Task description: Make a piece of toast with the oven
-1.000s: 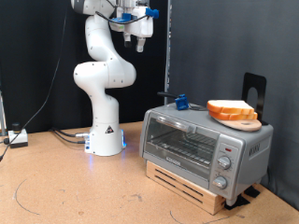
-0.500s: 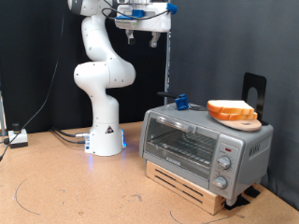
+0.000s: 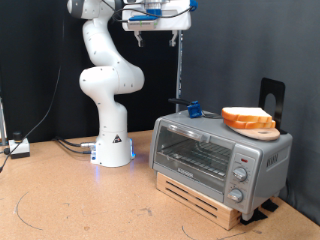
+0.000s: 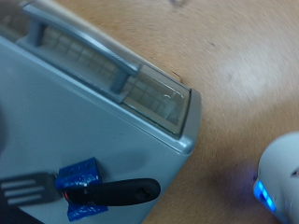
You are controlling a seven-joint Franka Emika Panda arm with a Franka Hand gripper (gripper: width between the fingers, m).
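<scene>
up on the oven's roof, at the exterior view's right, i see two pieces of toast (image 3: pixel 247 115) lying stacked on a round wooden board (image 3: pixel 252 128), pale face up, crust showing orange. the oven (image 3: pixel 215 152) under it is shut, glass door up, grey bar handle (image 3: pixel 186 135) across the top of the door, knobs (image 3: pixel 239 177) on the panel at the exterior view's right. it sits on a slatted wooden base (image 3: pixel 200 200) on the brown table (image 3: pixel 80 205).

on the roof too, toward the exterior view's left of the board, lies a black-handled tool with blue tape (image 3: pixel 192 107); my wrist view looks straight down on it (image 4: pixel 84 189), beside the oven's handle (image 4: pixel 79 47) and top edge.

my gripper (image 3: pixel 156 34) hangs high near the exterior view's top, well above the oven and well apart from the toast, nothing between its fingers that i can see. spread or pressed together, i cannot tell from here.

behind the oven a thin dark pole (image 3: pixel 180 70) rises, and a black bracket (image 3: pixel 272 95) stands at the far right. white arm base (image 3: pixel 113 150) glows blue at its foot, cables (image 3: pixel 70 145) trailing left to a small box (image 3: pixel 18 147).
</scene>
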